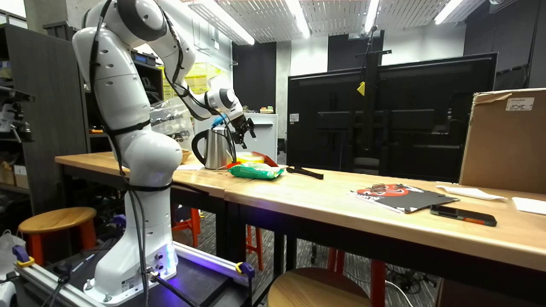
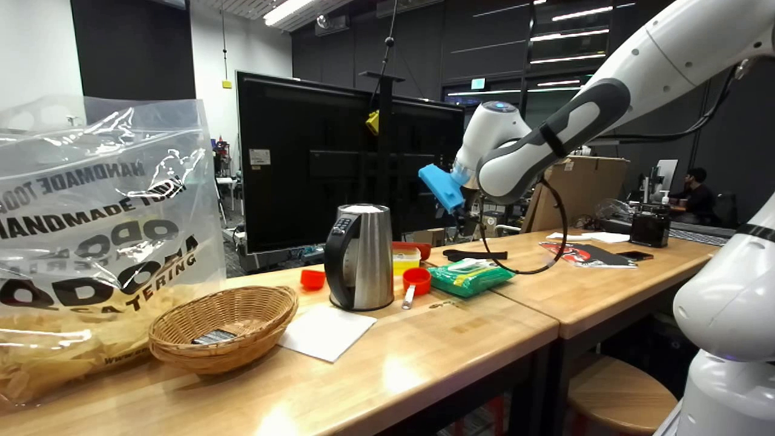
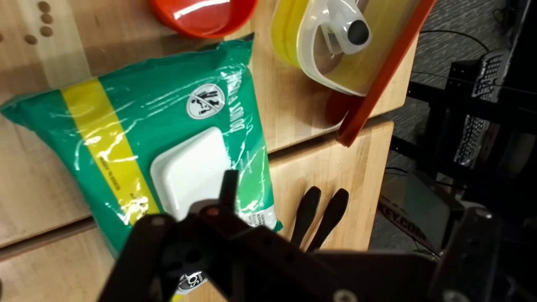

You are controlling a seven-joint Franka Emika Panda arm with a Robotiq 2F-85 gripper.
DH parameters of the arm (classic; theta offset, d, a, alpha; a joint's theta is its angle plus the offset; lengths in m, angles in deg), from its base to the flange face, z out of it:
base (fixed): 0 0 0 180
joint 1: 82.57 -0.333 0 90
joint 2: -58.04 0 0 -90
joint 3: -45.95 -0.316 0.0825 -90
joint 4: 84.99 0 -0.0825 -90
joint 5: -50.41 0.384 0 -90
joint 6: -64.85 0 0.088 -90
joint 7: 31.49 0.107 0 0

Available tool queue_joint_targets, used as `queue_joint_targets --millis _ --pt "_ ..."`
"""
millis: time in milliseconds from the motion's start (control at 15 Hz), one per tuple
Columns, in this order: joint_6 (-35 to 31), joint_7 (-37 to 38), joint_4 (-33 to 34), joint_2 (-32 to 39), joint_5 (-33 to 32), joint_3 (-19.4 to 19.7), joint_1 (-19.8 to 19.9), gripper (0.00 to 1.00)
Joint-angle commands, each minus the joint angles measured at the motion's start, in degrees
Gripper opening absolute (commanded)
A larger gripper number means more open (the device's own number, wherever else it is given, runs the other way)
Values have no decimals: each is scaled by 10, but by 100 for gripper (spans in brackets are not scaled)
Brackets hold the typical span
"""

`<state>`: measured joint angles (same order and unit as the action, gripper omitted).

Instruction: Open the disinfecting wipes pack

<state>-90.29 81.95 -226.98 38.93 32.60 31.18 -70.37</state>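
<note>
Light wooden table [image 1: 337,187]: two sections, meeting at a seam.
White jointed robot arm [image 1: 121,96]: stretched out over the table, wrist tipped downward.
Brushed-steel kettle [image 2: 375,260]: black handle, upright on the table.
Soft green-and-yellow plastic wipes pack [image 3: 165,126]: lying on the table across the seam, near the kettle.
Black two-fingered gripper [image 1: 249,141]: above the wipes pack and apart from it, fingers spread.
Round red plastic cup [image 3: 205,19]: just beside the wipes pack.
White rounded-square plastic lid [image 3: 192,172]: down flat on the wipes pack's upper face.

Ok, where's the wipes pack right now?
In an exterior view, the wipes pack lies on the table, right of the kettle, beside the red cup.
</note>
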Motion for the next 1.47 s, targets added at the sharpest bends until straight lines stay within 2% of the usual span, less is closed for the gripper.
queue_joint_targets --millis 0,400,600,1067,1400 --pt "52 -40 -10 -38 34 21 -45 100" --pt "132 -164 -24 -76 170 72 -120 100" --pt "191 -235 -22 -96 232 91 -141 100" --pt "342 -346 -6 -118 301 104 -141 100" --pt "385 -390 -2 -115 311 106 -132 100"
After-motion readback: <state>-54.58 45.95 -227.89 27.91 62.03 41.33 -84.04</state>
